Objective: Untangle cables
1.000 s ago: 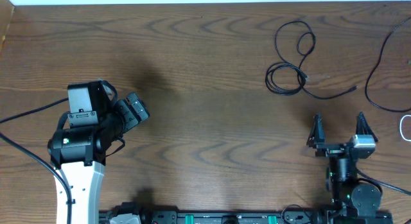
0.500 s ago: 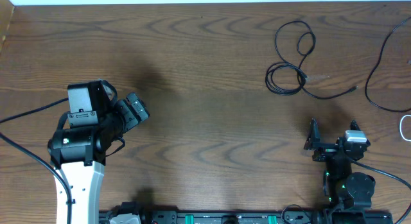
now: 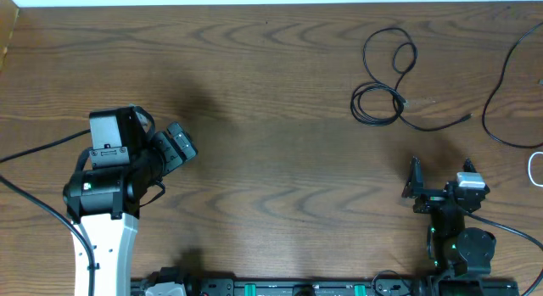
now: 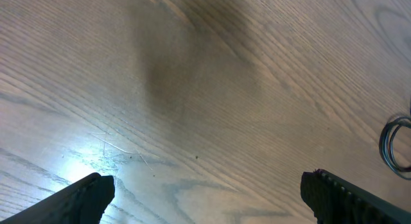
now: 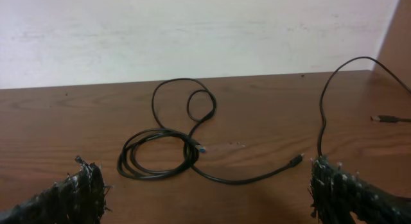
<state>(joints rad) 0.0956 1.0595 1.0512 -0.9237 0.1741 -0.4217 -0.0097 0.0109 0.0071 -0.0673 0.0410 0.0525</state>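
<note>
A black cable [image 3: 382, 92] lies coiled in loops at the back right of the table, one plug end trailing right [image 3: 467, 118]. In the right wrist view the same coil [image 5: 167, 153] sits ahead of my right gripper [image 5: 205, 179], which stands open and empty. A second black cable [image 3: 501, 84] curves along the right edge, and a white cable [image 3: 534, 167] peeks in at the far right. My right gripper [image 3: 439, 175] is nearer the front than the coil. My left gripper [image 3: 188, 143] is far to the left, open over bare wood [image 4: 207, 189].
The wooden table [image 3: 271, 92] ends at a pale wall behind the cables [image 5: 192, 31]. A bit of the black coil [image 4: 395, 144] shows at the right edge of the left wrist view. The arm bases and their thick wires sit along the front edge [image 3: 280, 287].
My right gripper has turned and shifted slightly left within the last second, then held still. The left arm and the cables have not moved.
</note>
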